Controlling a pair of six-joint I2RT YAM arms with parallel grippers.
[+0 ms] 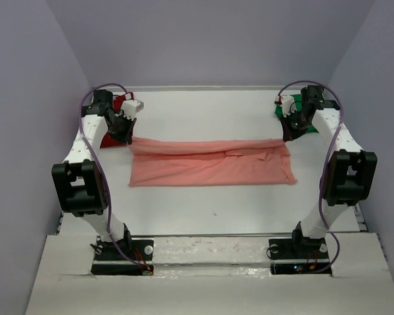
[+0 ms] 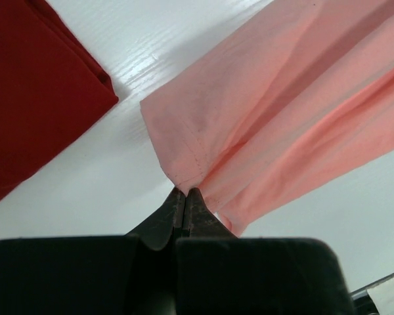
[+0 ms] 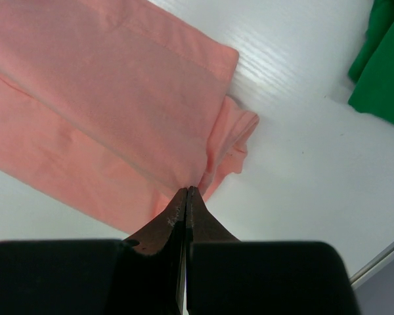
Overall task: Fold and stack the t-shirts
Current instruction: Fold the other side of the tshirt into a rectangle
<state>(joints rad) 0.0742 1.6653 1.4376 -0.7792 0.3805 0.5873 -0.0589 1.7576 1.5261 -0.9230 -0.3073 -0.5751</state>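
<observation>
Pink shirt (image 1: pixel 210 164) lies stretched left to right across the middle of the table (image 1: pixel 203 216). Left gripper (image 2: pixel 185 191) is pinched tight on its far left corner, right gripper (image 3: pixel 187 190) on its far right corner. Red shirt (image 2: pixel 33 98) sits far left, green shirt (image 3: pixel 384 72) far right.

my arms: white shells with chunky black joint blocks, left arm (image 1: pixel 82 141) and right arm (image 1: pixel 340 138)
my cables (image 1: pixel 104 87): purple, one running along each arm
my bases (image 1: pixel 121 252): black plates with red and green specks
my left gripper (image 2: pixel 185 192): black tapered fingers
my right gripper (image 3: pixel 186 190): black fingers, scuffed pale near the tips
</observation>
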